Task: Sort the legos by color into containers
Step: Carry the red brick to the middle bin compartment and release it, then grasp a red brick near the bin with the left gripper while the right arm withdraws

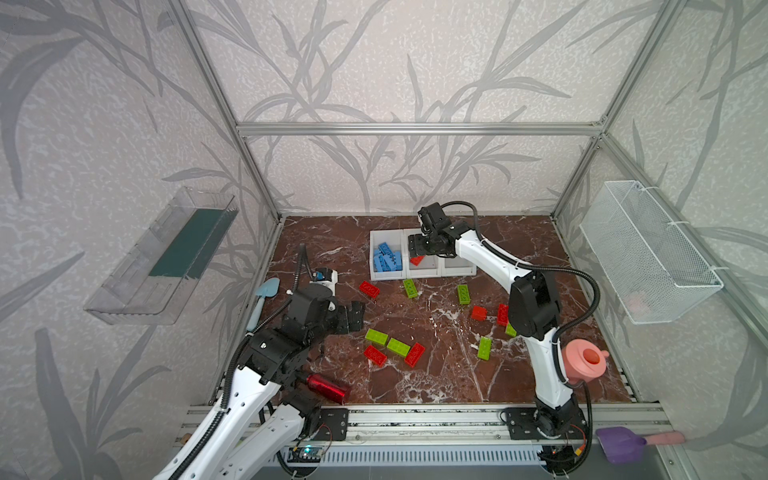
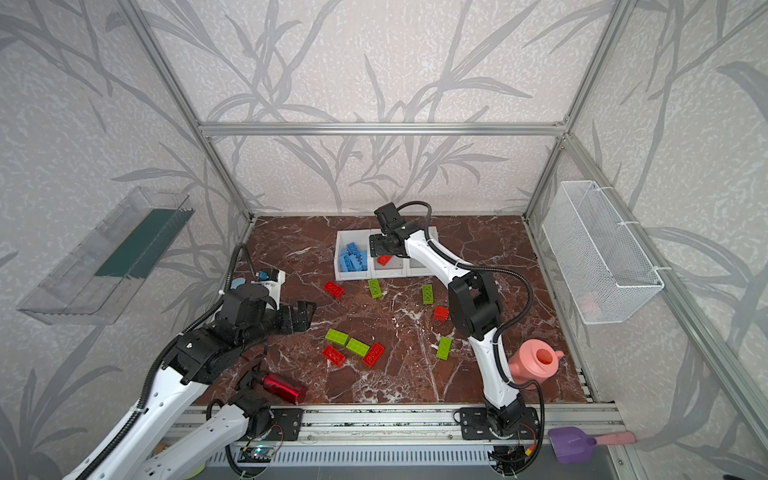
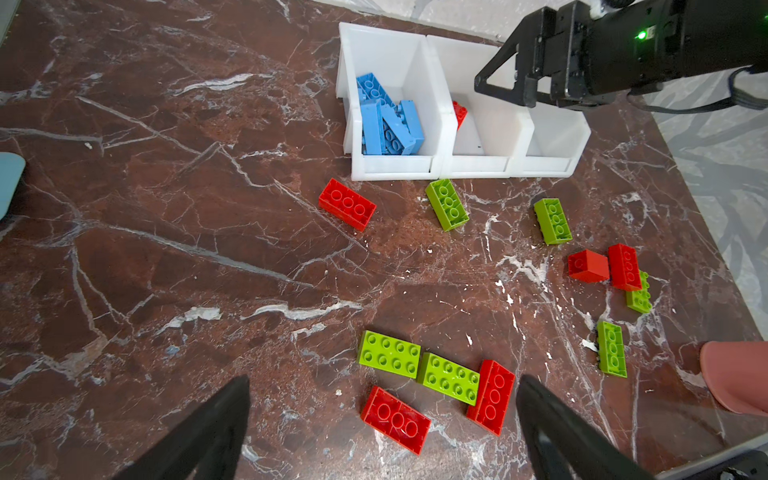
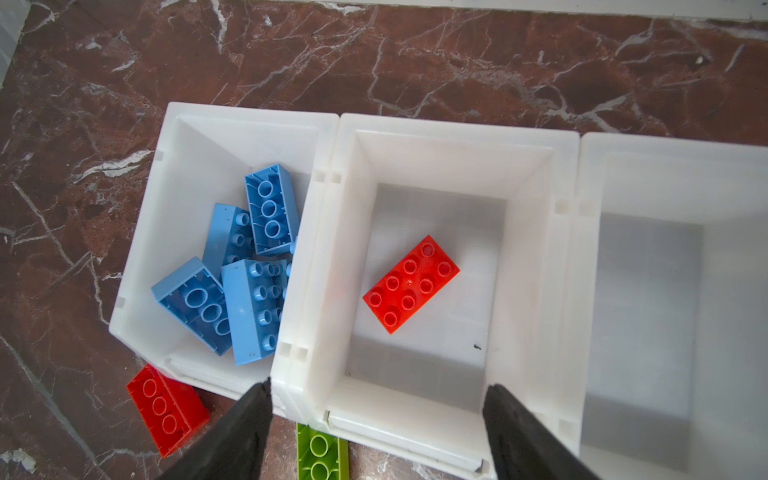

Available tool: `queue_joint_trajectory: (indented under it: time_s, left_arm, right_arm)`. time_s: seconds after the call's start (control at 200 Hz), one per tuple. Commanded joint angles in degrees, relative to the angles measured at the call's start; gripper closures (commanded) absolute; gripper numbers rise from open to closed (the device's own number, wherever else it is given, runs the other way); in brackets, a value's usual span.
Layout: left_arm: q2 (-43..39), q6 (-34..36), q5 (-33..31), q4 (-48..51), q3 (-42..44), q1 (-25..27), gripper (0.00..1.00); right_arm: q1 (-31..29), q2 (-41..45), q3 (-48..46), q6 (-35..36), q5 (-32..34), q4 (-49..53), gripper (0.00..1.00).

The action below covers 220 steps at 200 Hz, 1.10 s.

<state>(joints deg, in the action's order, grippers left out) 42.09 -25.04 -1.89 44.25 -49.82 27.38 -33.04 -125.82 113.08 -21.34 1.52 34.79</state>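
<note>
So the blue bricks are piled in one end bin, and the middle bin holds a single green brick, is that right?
Not quite. The single brick in the middle bin is red, not green; the right wrist view shows it lying there, studs up. The blue bricks are indeed piled in one end bin.

We find wide bare bench (image 3: 166, 270) on the left arm's side, free to cross. The right pincer (image 1: 417, 252) hangs over the middle bin (image 4: 536, 249), blocking it from above; the end bin (image 4: 648, 174) beside it lies open. Loose red and green bricks (image 3: 446, 376) lie ahead of the left pincer (image 1: 352, 316), others before the bins' lips. A red bottle (image 1: 328, 387) and pink watering can (image 1: 584, 362) crowd the near corners.
</note>
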Motion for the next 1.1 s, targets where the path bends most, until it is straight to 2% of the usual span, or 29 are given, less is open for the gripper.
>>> queue_joint_trajectory:
  time_s: [0.0, 0.16, 0.255, 0.565, 0.74, 0.895, 1.094]
  left_arm:
    - [1.18, 0.21, -2.60, 1.18, -0.12, 0.06, 0.01]
    - [4.76, -0.82, -3.48, 1.92, -0.91, 0.08, 0.01]
    - [7.13, -4.31, -3.24, 1.69, -1.02, 0.05, 0.01]
    - [17.39, -15.29, -2.22, -11.12, 6.23, 0.15, 0.03]
    - [27.10, -19.27, -2.85, -17.57, 5.09, 0.18, 0.03]
    - [35.70, -19.05, -3.93, -20.36, 1.14, 0.23, 0.03]
    - [45.06, -12.76, -5.28, -20.17, -4.72, 0.25, 0.05]
  right_arm:
    - [0.08, 6.52, -3.09, 1.04, -1.83, -1.01, 0.19]
    - [-0.08, 15.28, -13.33, 0.21, -3.79, -6.04, 0.19]
    - [-0.42, 21.74, -20.82, -0.94, -5.00, -9.30, 0.19]
    - [-1.99, 44.32, -49.66, -4.02, -6.87, -19.43, 0.19]
    - [-1.97, 53.65, -62.19, -5.18, -5.86, -21.61, 0.19]
    - [-1.94, 59.22, -70.13, -5.39, -4.13, -23.66, 0.19]
    - [-1.88, 61.74, -73.74, -5.29, -4.81, -23.79, 0.19]
